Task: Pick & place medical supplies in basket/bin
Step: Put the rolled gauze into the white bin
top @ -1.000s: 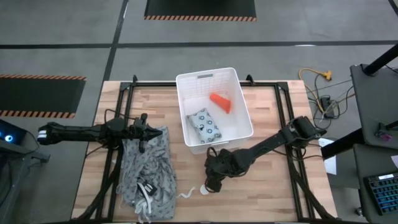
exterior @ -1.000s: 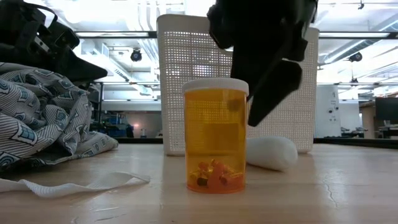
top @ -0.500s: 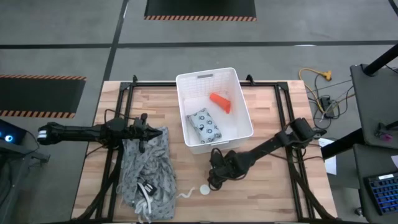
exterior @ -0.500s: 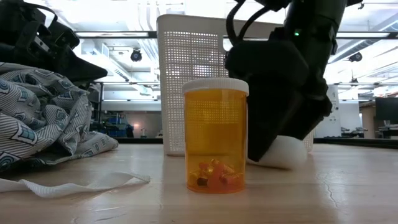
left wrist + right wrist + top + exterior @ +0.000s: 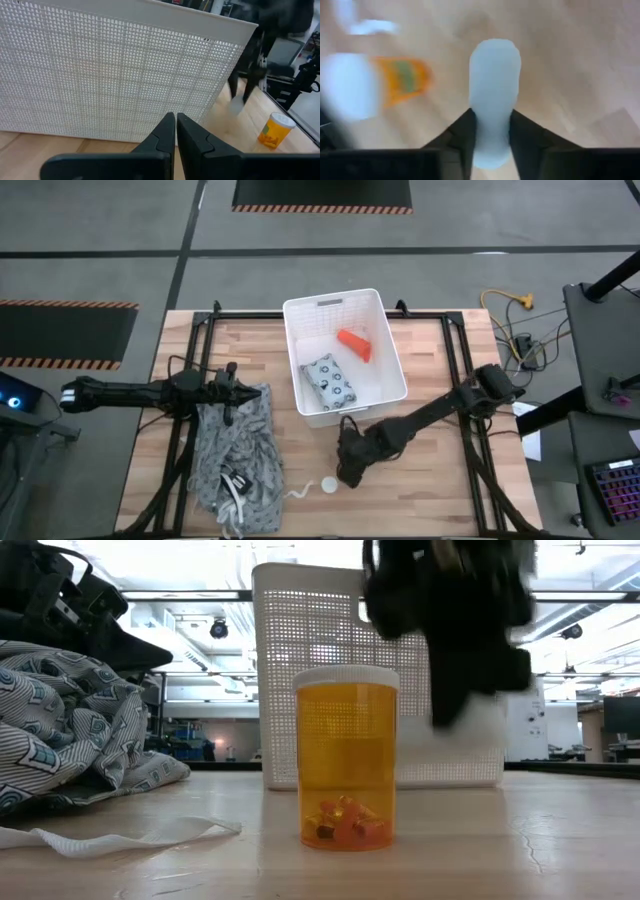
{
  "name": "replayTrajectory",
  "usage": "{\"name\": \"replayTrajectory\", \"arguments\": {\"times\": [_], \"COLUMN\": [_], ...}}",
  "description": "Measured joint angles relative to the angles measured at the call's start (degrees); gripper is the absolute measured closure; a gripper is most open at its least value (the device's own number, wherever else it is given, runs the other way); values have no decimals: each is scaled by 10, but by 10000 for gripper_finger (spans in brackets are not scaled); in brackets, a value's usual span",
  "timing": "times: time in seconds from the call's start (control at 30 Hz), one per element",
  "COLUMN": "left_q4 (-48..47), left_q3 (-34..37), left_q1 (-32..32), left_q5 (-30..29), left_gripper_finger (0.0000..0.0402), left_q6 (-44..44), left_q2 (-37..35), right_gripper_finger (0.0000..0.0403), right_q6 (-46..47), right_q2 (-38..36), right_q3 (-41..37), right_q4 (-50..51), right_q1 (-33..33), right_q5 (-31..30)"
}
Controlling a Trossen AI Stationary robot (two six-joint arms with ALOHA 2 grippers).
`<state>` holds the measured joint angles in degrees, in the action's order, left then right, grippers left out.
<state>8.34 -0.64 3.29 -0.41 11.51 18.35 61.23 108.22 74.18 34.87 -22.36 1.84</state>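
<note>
My right gripper (image 5: pixel 350 465) hangs near the table's front, shut on a small white bottle (image 5: pixel 494 75), which is off the wood in the low view (image 5: pixel 482 723). Beside it stands an orange pill vial (image 5: pixel 345 755) on its base, showing from above as a white round cap (image 5: pixel 328 485). The white basket (image 5: pixel 390 345) at the table's middle holds an orange tube (image 5: pixel 354 343) and a grey-blue dotted packet (image 5: pixel 330 383). My left gripper (image 5: pixel 175 117) waits shut at the left, at the far edge of the grey cloth (image 5: pixel 235 455), pointing at the basket wall. My right gripper pinches the white bottle between its two fingers (image 5: pixel 462 135), one on each long side (image 5: pixel 492 102). The fingers come from above and lie along the bottle, whose rounded free end (image 5: pixel 495 47) sticks out past the fingertips. The bottle is lifted clear of the table.
A large grey patterned cloth lies at the front left with a thin white string (image 5: pixel 298 492) trailing from it toward the vial. The basket's tall wall (image 5: pixel 330 670) stands just behind the vial. Bare wood (image 5: pixel 440 470) stretches right of the gripper.
My right gripper has come down around the white bottle lying on the table behind the vial, shut on it, and gone up with it. The bottle, which lay on the wood, now hangs clear of it. The vial has stayed put.
</note>
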Motion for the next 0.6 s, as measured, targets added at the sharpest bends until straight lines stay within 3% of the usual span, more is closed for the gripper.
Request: {"name": "replayTrajectory", "arguments": {"times": [0.17,0.3,0.37,0.47,0.6], "left_q4": [0,0,0,0,0], "left_q3": [0,0,0,0,0], "left_q1": [0,0,0,0,0], "left_q5": [0,0,0,0,0], "left_gripper_finger": [402,402,402,402,402], "left_q6": [0,0,0,0,0], "left_q2": [0,0,0,0,0], "right_gripper_finger": [368,374,372,370,369], "right_q6": [-129,-268,-309,-336,-319], "right_q2": [-82,-158,-197,-249,-297], "right_q3": [30,58,70,89,101], "right_q4": [-21,-80,-102,-96,-25], "right_q1": [13,20,27,44,71], "right_q5": [57,43,-18,-158,-341]}}
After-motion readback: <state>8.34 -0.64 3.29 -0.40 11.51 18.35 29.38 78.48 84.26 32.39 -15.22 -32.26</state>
